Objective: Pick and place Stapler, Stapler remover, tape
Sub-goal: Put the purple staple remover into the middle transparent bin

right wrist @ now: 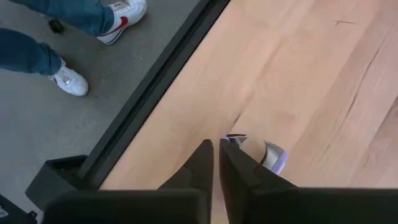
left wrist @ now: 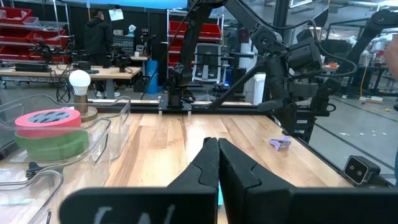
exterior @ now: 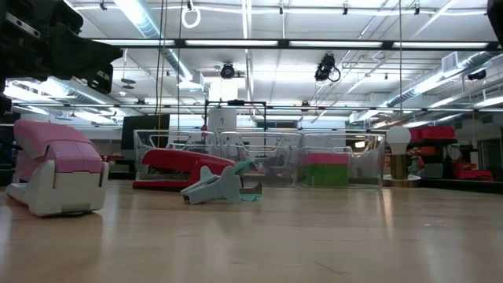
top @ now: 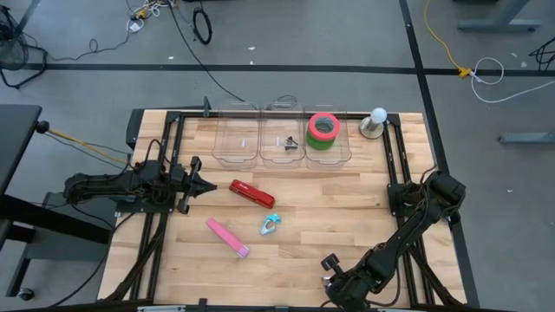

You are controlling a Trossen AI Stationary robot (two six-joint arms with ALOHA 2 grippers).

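A red stapler [top: 251,192] [exterior: 185,163], a pink stapler [top: 227,237] [exterior: 55,169] and a teal staple remover [top: 270,224] [exterior: 224,185] lie on the table's middle. A red tape roll lies flat on a green one [top: 323,130] [left wrist: 48,130] in the far right clear bin. A dark staple remover [top: 289,143] lies in the middle bin. My left gripper [top: 208,185] [left wrist: 217,146] is shut and empty, left of the red stapler. My right gripper [top: 329,262] [right wrist: 216,149] is shut near the near edge, and a purple staple remover [right wrist: 268,155] [left wrist: 280,143] lies on the table just beyond its fingertips.
Three clear bins [top: 282,137] stand in a row at the far edge. A white bulb on a stand [top: 377,121] [exterior: 399,149] stands to their right. A person's legs and shoes [right wrist: 74,25] show on the floor beyond the table's near edge.
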